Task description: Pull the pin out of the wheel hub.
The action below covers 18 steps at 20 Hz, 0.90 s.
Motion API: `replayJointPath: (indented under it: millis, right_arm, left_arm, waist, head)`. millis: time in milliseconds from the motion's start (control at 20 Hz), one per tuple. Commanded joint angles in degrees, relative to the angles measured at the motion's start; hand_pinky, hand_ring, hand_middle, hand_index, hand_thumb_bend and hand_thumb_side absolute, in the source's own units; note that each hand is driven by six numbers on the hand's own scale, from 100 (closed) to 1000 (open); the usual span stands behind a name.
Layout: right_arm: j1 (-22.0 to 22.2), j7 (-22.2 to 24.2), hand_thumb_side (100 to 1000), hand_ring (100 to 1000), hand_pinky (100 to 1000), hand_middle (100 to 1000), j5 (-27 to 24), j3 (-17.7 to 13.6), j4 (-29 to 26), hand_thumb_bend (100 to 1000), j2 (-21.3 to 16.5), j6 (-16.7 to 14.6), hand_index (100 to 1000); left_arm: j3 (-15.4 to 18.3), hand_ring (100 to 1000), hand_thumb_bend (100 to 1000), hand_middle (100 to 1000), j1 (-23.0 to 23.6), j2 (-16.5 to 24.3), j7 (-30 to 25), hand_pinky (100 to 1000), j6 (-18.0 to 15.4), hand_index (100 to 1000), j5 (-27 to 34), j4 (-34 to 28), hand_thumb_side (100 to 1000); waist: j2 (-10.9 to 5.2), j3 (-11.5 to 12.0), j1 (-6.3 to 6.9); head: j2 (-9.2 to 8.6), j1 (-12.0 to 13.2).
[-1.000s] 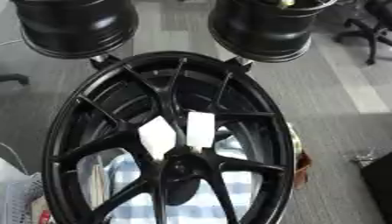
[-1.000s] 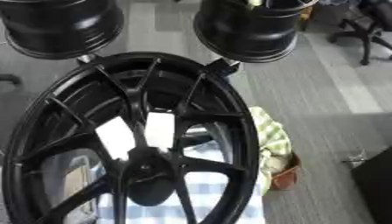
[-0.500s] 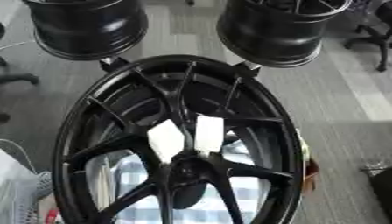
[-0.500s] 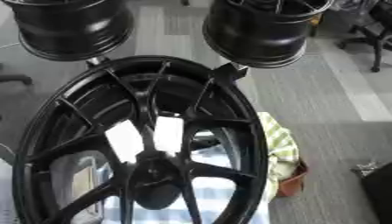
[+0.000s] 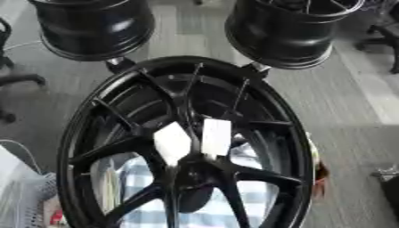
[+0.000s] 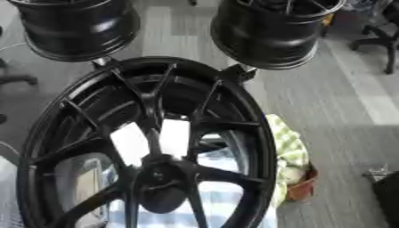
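Black spoked wheel hub (image 5: 187, 147) lying flat, filling near view; two white tags (image 5: 195, 138) near its centre. Two black rims (image 6: 273, 29) behind, far. No robot hand visible.

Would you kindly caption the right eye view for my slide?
Black spoked wheel hub with two white tags near its centre, two more black rims behind; no hand visible.
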Motion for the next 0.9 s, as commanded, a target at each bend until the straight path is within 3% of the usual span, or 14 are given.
replayJointPath:
  millis: [50,450,700,900]
  right_arm:
    - [-1.49,-3.23,406,900,858,917,3.39,-0.78,0.47,423,-0.98,0.32,922]
    - [-2.49,-8.39,402,865,844,865,3.68,-0.97,0.55,424,0.50,-1.22,897]
    - [-2.65,-9.49,448,829,834,813,0.94,-0.51,-1.93,343,1.12,-2.05,875]
    - [-2.36,-7.93,501,821,835,800,-2.66,0.16,-7.26,260,1.41,-5.11,864]
  left_arm:
    - [0.49,877,312,736,-0.49,1.89,-0.08,777,-0.03,882,-0.25,-0.96,729]
    - [0.43,877,312,736,-0.37,1.88,-0.16,777,0.04,881,-0.23,-0.96,730]
    - [0.45,876,311,736,-0.33,1.89,-0.18,778,0.05,881,-0.24,-0.96,729]
    - [0.44,876,310,736,-0.37,1.89,-0.20,778,0.02,881,-0.28,-0.96,730]
  waist:
    - [-0.94,-0.14,0.16]
    - [-1.15,-0.51,0.13]
    - [-1.19,-0.59,0.16]
    - [-1.11,-0.68,0.28]
  head:
    - [-0.22,-0.53]
    - [0.33,-0.91]
    - [0.49,-0.74]
    - [0.64,-0.16]
